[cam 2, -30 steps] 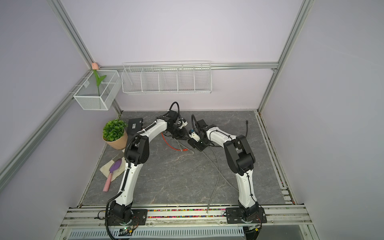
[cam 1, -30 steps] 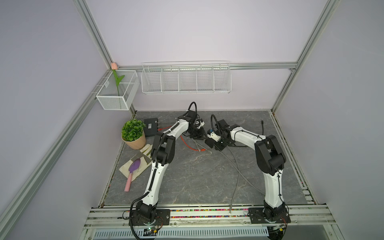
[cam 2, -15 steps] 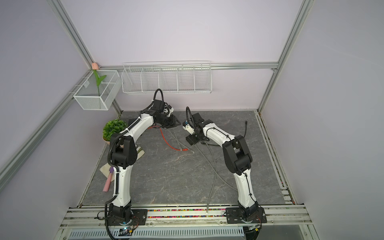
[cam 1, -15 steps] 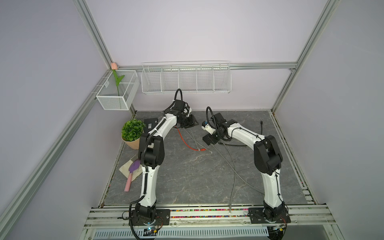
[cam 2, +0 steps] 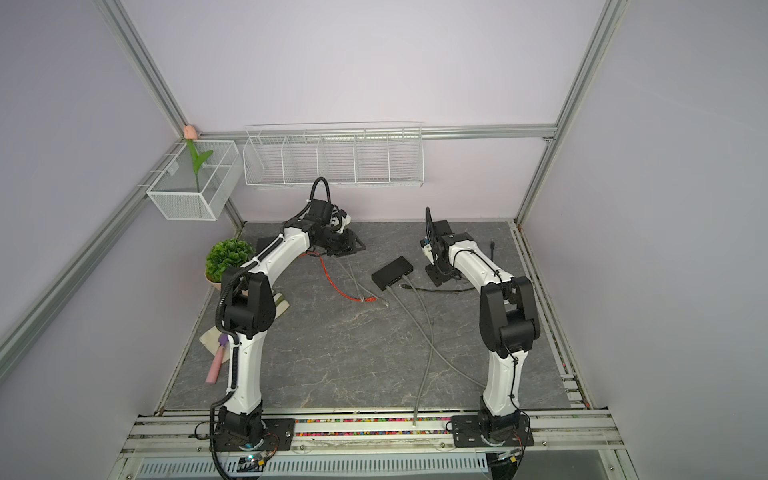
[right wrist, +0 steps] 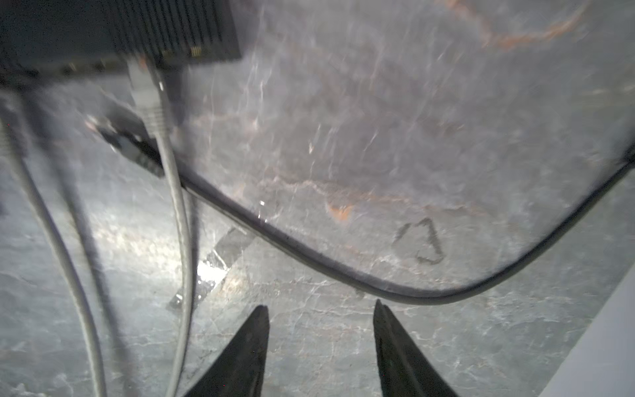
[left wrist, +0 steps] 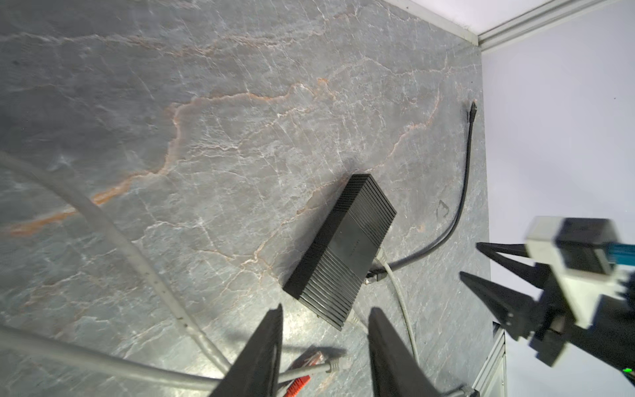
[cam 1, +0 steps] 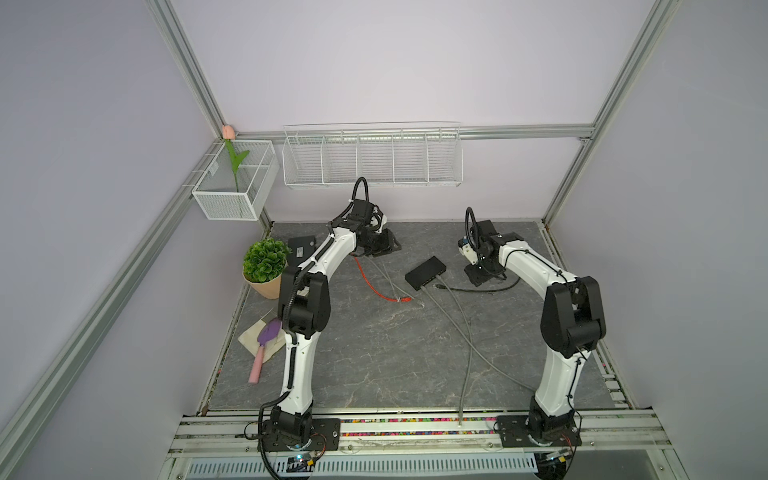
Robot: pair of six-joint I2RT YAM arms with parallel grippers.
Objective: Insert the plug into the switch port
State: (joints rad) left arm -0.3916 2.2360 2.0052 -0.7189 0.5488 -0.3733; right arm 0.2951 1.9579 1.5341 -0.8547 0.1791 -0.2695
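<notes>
The black switch lies on the grey mat between the two arms, nothing touching it. In the right wrist view a grey plug sits in a port on the front of the switch, its cable running toward the front rail. A black plug lies on the mat just beside it. My left gripper hovers back left of the switch, open and empty. My right gripper stands to the switch's right, open and empty.
A loose red plug and a loose grey plug lie left of the switch. A black cable curves under the right gripper. At the left edge stand a potted plant and a purple brush. Wire baskets hang on the back wall.
Both arms have drawn away from the switch, the left toward the back left and the right toward the right. The right gripper has opened. The switch now shows uncovered.
</notes>
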